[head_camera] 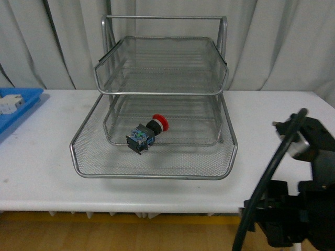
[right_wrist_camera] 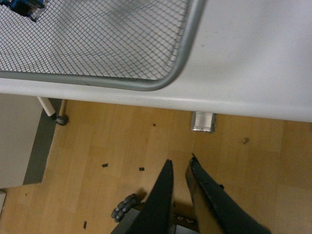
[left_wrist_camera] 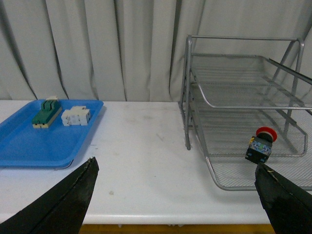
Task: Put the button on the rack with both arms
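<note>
The button [head_camera: 147, 132], red cap and blue-black body, lies on its side in the pulled-out bottom tray of the silver wire rack [head_camera: 157, 175]. It also shows in the left wrist view [left_wrist_camera: 261, 145], and its blue body just shows in the right wrist view [right_wrist_camera: 25, 7]. My left gripper [left_wrist_camera: 175, 168] is open and empty, raised at the table's front edge, left of the rack [left_wrist_camera: 234, 105]. My right gripper [right_wrist_camera: 179, 162] is shut and empty, a little above table height, just past the table edge over the floor; the right arm [head_camera: 298, 204] shows at the lower right of the front view.
A flat blue tray [left_wrist_camera: 29, 146] at the table's left holds a green-and-cream terminal block [left_wrist_camera: 46, 113] and a white block [left_wrist_camera: 75, 116]. White table [head_camera: 42, 157] with a grey curtain behind. The rack's tray corner [right_wrist_camera: 183, 63] reaches near the table's front edge. Wooden floor below.
</note>
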Tool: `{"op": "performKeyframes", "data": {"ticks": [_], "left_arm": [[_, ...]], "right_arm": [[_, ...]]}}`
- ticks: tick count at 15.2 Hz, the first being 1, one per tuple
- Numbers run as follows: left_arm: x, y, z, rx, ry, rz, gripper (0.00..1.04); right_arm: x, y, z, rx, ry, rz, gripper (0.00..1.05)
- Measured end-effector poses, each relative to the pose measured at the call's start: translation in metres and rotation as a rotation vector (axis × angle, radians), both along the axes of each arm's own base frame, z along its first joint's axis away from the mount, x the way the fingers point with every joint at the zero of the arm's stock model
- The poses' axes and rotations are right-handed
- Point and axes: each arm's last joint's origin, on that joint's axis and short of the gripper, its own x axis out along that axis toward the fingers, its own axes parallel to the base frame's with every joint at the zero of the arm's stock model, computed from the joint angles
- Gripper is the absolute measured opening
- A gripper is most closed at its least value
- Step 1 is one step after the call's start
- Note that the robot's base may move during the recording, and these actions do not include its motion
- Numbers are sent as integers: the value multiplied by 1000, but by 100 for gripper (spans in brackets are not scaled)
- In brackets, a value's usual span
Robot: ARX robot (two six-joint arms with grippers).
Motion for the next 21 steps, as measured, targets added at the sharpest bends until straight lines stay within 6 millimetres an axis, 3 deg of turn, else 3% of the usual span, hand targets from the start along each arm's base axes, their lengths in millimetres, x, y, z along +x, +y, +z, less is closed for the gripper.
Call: {"op": "performKeyframes", "data": {"ticks": [1, 2, 4, 10, 13, 18, 21], "left_arm": [[0, 0, 0, 0, 0, 0, 98], [0, 0, 0, 0, 0, 0, 98], [0, 0, 0, 0, 0, 0, 98], [0, 0, 0, 0, 0, 0, 98], [0, 0, 0, 0, 0, 0, 98], [0, 0, 0, 0, 0, 0, 98], [0, 0, 0, 0, 0, 0, 98]], "right_arm": [[8, 12, -4, 10, 20, 16, 9], [15, 25, -9, 16, 44, 43, 2], [33, 52, -14, 16, 72, 99, 2], [48, 67, -15, 14, 73, 129, 2], [76, 81, -19, -10, 70, 138, 2], [107, 104, -31, -32, 144, 165, 2], [132, 124, -23, -95, 219, 159, 2]]}}
